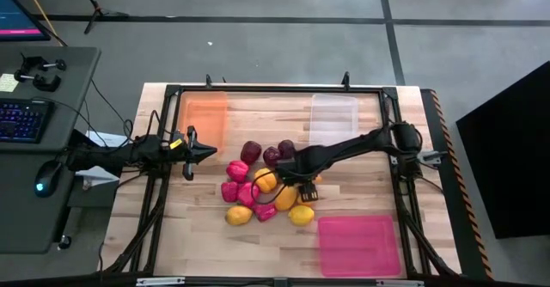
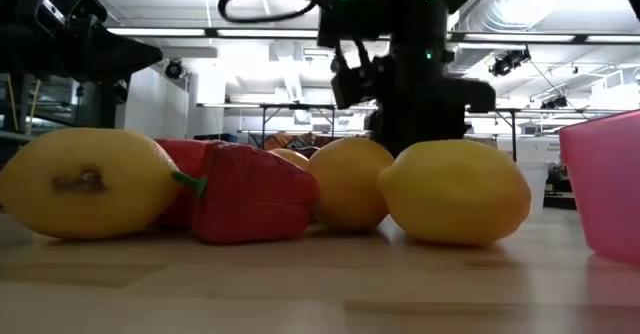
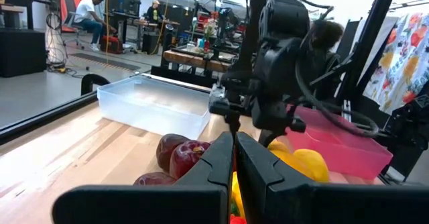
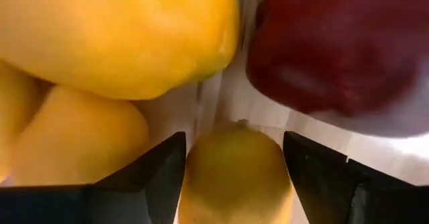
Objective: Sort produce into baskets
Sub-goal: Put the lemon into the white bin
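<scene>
Produce lies heaped at the middle of the table, none of it sorted as far as the views show. All 3 baskets look bare: the pink basket at about 5 o'clock from the heap, the orange basket at about 10 o'clock, the clear basket at about 1 o'clock. My reading is that the job is at its very start, with every piece left to move.

Nearest the low camera sit 2 yellow lemons, one at each end of the row, with a red pepper and an orange fruit between them. Farther back in the heap are the dark maroon fruits, at 12 o'clock of the pile.

At the heap's 3 o'clock side the right gripper hangs low over the fruit, fingers spread moderately, a yellow fruit between them. Both fingers seem close to its sides, but I cannot tell whether they touch; nothing is lifted. An orange pepper and a maroon fruit crowd just beyond the fingertips, so a neighbour could be nudged on closing.

Well apart at 9 o'clock of the heap, the left gripper waits above the table, fingers nearly together and empty, pointing toward the pile.
</scene>
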Action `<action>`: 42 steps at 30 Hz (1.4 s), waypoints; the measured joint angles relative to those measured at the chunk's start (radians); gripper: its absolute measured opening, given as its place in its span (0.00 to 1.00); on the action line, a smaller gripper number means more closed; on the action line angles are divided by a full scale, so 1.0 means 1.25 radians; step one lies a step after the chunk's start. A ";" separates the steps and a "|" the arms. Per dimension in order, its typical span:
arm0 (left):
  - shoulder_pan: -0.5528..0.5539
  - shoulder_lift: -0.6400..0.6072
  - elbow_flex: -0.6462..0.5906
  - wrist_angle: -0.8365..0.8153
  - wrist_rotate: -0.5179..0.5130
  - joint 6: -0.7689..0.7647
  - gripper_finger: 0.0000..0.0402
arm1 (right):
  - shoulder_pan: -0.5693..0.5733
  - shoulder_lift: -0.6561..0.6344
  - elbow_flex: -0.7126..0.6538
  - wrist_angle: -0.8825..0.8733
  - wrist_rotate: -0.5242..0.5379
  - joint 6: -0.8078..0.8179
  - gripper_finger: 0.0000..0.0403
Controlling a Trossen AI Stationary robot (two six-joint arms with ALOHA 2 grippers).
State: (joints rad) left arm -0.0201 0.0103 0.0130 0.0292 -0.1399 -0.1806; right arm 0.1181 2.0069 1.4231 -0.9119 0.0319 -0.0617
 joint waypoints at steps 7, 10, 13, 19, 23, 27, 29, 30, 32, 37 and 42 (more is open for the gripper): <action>0.000 0.000 0.000 0.000 0.000 0.000 0.01 | -0.001 0.037 0.000 -0.014 -0.008 0.010 0.58; 0.000 0.000 0.000 0.000 0.000 0.000 0.01 | 0.000 0.033 0.002 -0.013 -0.009 0.007 0.52; 0.000 0.000 0.000 0.000 0.000 0.000 0.01 | -0.004 0.010 0.002 -0.014 -0.012 -0.001 0.40; 0.000 0.000 0.000 0.000 0.000 0.000 0.01 | -0.020 -0.088 0.003 0.002 -0.030 -0.002 0.14; 0.000 0.000 0.000 0.000 0.000 0.000 0.01 | -0.040 -0.165 0.032 -0.008 -0.041 0.070 0.08; 0.000 0.000 0.000 0.000 0.000 0.000 0.01 | -0.059 -0.232 0.044 -0.014 -0.041 0.122 0.14; 0.000 0.000 0.000 0.000 0.000 0.000 0.01 | -0.066 -0.252 0.045 -0.044 -0.047 0.132 0.22; 0.000 0.000 0.000 0.000 0.000 0.000 0.01 | -0.069 -0.256 0.045 -0.066 -0.049 0.139 0.26; 0.000 0.000 0.000 0.000 0.000 0.000 0.01 | -0.074 -0.260 0.044 -0.108 -0.047 0.148 0.36; 0.000 0.000 0.000 0.000 0.000 0.000 0.01 | -0.072 -0.256 0.030 -0.187 -0.027 0.161 0.65; 0.000 0.000 0.000 0.000 0.000 0.000 0.01 | -0.052 -0.256 -0.064 -0.192 -0.030 0.153 0.86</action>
State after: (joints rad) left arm -0.0203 0.0104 0.0128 0.0292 -0.1402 -0.1806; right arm 0.0536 1.6864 1.3432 -1.1516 -0.0057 0.1295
